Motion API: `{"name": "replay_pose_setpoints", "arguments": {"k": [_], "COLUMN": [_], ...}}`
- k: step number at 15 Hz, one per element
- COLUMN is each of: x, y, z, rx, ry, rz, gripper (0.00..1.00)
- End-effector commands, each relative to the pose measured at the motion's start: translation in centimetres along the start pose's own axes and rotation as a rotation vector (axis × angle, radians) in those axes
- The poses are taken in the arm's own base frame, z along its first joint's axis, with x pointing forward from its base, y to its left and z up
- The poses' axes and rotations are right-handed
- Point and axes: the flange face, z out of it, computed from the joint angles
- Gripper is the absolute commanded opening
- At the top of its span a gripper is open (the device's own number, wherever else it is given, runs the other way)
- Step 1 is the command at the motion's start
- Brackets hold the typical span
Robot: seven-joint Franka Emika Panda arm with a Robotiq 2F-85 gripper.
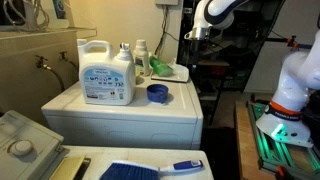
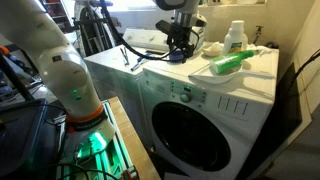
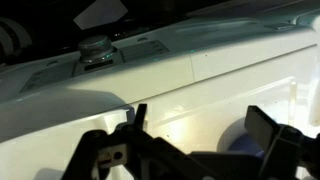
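In an exterior view the gripper point(image 1: 197, 38) hangs over the washer's point(image 1: 180, 104) back corner, a green bottle point(image 1: 163, 67) just left of it, a blue cap point(image 1: 157, 93) lower, a detergent jug point(image 1: 107, 72) well apart.

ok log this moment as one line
gripper: open, empty | position: hovering above washing machine top | nearest: blue cap | contact: none seen

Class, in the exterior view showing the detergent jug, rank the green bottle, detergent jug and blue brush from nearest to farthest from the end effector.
1. green bottle, at the washer top edge beside the end effector.
2. detergent jug, at the opposite side of the washer top.
3. blue brush, on the foreground surface.
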Motion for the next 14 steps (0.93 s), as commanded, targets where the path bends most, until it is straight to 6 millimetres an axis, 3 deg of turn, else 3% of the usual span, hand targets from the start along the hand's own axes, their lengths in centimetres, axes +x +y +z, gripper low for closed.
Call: {"name": "replay_pose_setpoints", "arguments": {"k": [1,5,9,14], "x": [0.0,4.6,11.0,17.9], "y": [0.0,-1.5,-1.9,0.0], "z": [0.0,-1.6,-3.1,-1.3], "rx": [0.0,-0.038,-0.111,-0.155], "ry": [-0.001,0.057,0.158,0.272], "rz": [0.001,0.169,0.368,0.487], "gripper": [1.0,1.0,1.0,1.0]}}
